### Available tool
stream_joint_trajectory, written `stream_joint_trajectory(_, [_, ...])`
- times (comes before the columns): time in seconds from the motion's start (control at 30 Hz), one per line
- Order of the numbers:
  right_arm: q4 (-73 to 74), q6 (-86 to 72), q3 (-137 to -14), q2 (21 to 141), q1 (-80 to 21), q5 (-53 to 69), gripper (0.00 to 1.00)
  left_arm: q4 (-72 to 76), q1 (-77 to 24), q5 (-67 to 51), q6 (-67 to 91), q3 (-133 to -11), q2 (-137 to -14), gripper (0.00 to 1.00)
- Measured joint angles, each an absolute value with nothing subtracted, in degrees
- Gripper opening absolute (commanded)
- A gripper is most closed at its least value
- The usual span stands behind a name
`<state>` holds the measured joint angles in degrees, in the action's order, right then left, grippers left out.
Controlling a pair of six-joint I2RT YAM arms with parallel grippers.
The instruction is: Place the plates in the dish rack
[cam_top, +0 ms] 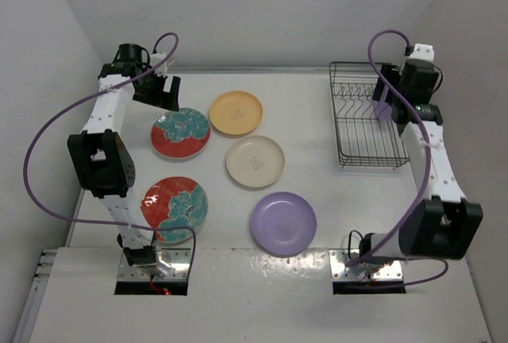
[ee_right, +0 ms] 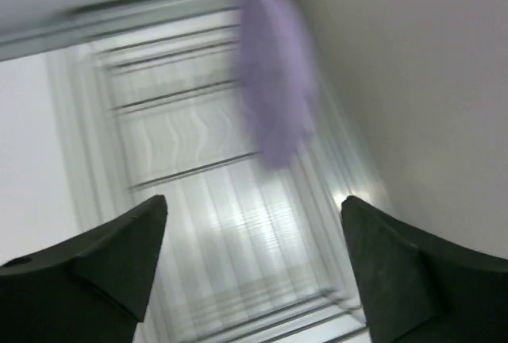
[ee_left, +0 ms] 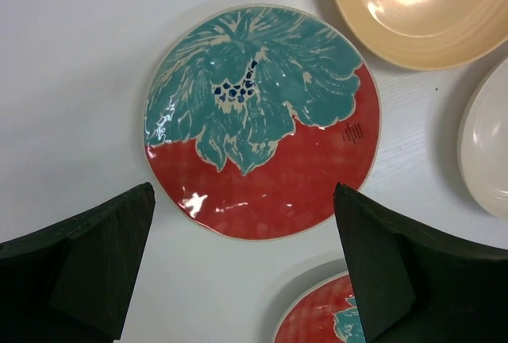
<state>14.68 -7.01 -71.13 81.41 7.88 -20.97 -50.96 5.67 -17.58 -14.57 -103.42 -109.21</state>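
The left gripper (ee_left: 244,200) hangs above the far left part of the white table (cam_top: 341,200). Its jaws are set wide apart and hold nothing. In the left wrist view its two dark fingers (ee_left: 87,263) frame the near edge of the far red round plate with teal floral pattern (ee_left: 262,121), which lies flat on the table.

Four more plates lie flat and apart from one another:
- the orange-yellow round plate (cam_top: 236,113), just right of the far red plate;
- the cream round plate (cam_top: 255,161), nearer the arms;
- the lilac round plate (cam_top: 283,222), nearest the right arm's base;
- the second red round plate with teal floral pattern (cam_top: 175,204), beside the left arm.

The rectangular dark metal wire dish rack (cam_top: 361,132) stands at the far right of the table. The right gripper (ee_right: 254,204) hangs over it with jaws wide apart and nothing between them. The right wrist view is motion-blurred. It shows a second lilac plate (ee_right: 274,81) inside the rack, toward its right side, apparently standing on edge.
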Motion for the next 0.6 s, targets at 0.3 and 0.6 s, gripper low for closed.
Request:
stream_joint_trajectory(0.3, [24.71,-20.14,-56.14,67.22,-18.55,10.0,0.69,-50.94,7.62,-22.0,-15.9,-92.42,-95.0,0.99])
stream_joint_trajectory(0.6, [32.91,-38.26,-32.01,64.16,-34.13,-0.45,0.77,-50.41,8.82,-9.93,-20.25,-76.01,-85.58,0.99])
